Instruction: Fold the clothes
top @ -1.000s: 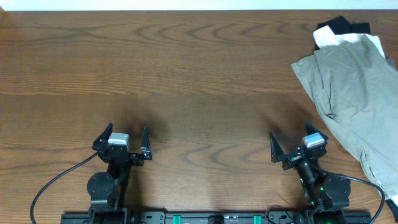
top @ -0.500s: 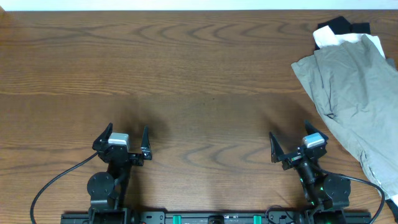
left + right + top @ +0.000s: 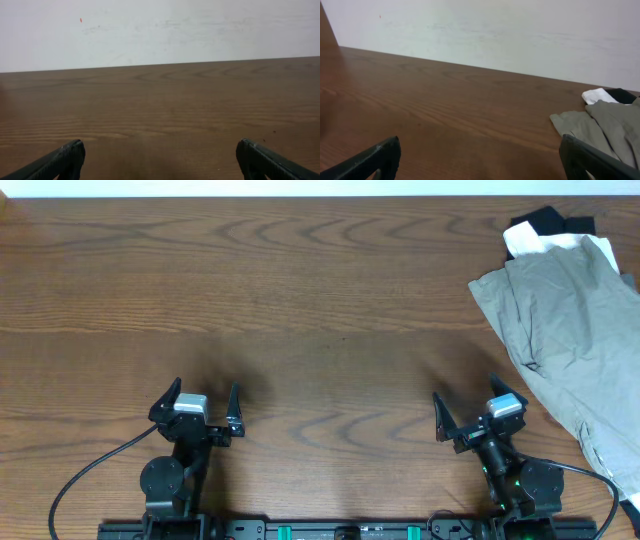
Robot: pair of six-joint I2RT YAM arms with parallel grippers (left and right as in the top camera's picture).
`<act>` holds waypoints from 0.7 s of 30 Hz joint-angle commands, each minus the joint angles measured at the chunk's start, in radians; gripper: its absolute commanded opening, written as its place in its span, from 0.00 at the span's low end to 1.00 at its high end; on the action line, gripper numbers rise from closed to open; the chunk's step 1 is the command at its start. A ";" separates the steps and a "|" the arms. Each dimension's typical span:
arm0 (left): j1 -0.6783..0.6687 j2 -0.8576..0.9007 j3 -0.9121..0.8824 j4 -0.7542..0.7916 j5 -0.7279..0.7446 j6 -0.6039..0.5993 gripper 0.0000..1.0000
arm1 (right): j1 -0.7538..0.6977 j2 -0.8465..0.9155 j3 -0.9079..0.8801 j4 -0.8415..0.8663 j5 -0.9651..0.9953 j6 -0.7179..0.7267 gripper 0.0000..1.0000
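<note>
Left gripper and right gripper: jaws spread wide, nothing held, well above wooden table near its front edge. Khaki-green shorts lay crumpled at far right, partly covering black and white garments.

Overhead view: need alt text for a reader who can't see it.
A crumpled light khaki garment lies at the right edge of a wooden table, partly covering a white garment and a black garment at the far corner. Near the front edge, the left gripper and right gripper are open and holding nothing, clear of the clothing.
</note>
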 commanded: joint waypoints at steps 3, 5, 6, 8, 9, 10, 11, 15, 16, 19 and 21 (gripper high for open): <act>0.000 0.003 -0.013 -0.039 0.017 -0.009 0.98 | 0.005 0.000 -0.002 -0.004 -0.012 0.013 0.99; 0.000 0.003 -0.013 -0.039 0.017 -0.008 0.98 | 0.005 0.000 -0.002 -0.004 -0.012 0.013 0.99; 0.000 0.003 -0.013 -0.039 0.017 -0.009 0.98 | 0.005 0.000 -0.002 -0.004 -0.012 0.013 0.99; 0.000 0.003 -0.013 -0.039 0.017 -0.009 0.98 | 0.005 0.000 -0.002 -0.004 -0.012 0.013 0.99; 0.000 0.003 -0.013 -0.039 0.017 -0.009 0.98 | 0.005 0.000 -0.002 -0.004 -0.012 0.013 0.99; 0.000 0.003 -0.013 -0.039 0.017 -0.009 0.98 | 0.005 0.000 -0.002 -0.004 -0.012 0.013 0.99; 0.000 0.003 -0.013 -0.039 0.017 -0.009 0.98 | 0.005 0.000 -0.002 -0.004 -0.012 0.013 0.99; 0.000 0.003 -0.013 -0.039 0.018 -0.009 0.98 | 0.005 0.000 -0.002 -0.004 -0.012 0.013 0.99; 0.000 0.003 -0.013 -0.039 0.018 -0.009 0.98 | 0.005 0.000 -0.002 -0.004 -0.012 0.013 0.99; 0.000 0.003 -0.013 -0.039 0.018 -0.009 0.98 | 0.005 0.000 -0.002 -0.004 -0.012 0.013 0.99; 0.000 0.003 -0.013 -0.039 0.018 -0.009 0.98 | 0.005 0.000 -0.002 0.005 -0.008 0.013 0.99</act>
